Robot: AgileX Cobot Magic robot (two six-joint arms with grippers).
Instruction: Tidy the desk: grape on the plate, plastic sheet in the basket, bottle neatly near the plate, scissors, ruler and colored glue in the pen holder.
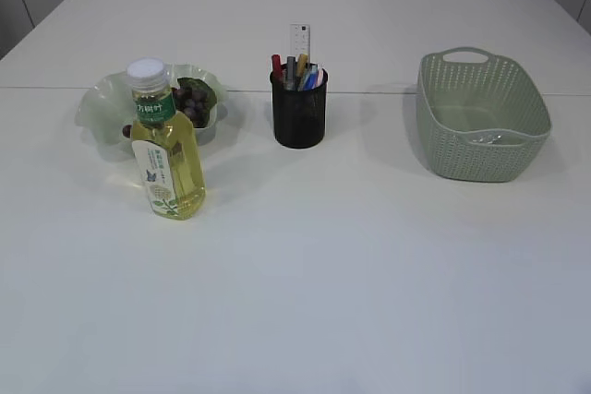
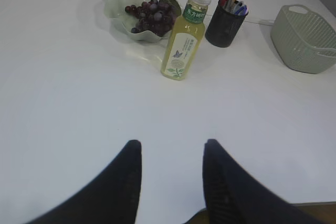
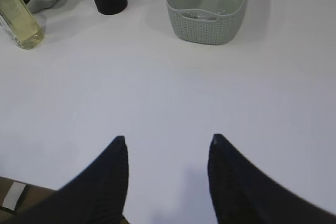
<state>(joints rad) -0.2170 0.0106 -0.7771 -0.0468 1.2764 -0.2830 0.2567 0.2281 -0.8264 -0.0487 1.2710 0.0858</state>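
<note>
The left gripper (image 2: 170, 148) shows only in its own wrist view, where its two dark fingers (image 2: 126, 182) stand apart with nothing between them, hanging over bare table. The right gripper (image 3: 167, 142) is likewise seen only from its wrist camera, its dark fingers (image 3: 113, 177) spread a little wider and also empty above the bare tabletop. Neither arm appears in the exterior view.
</note>
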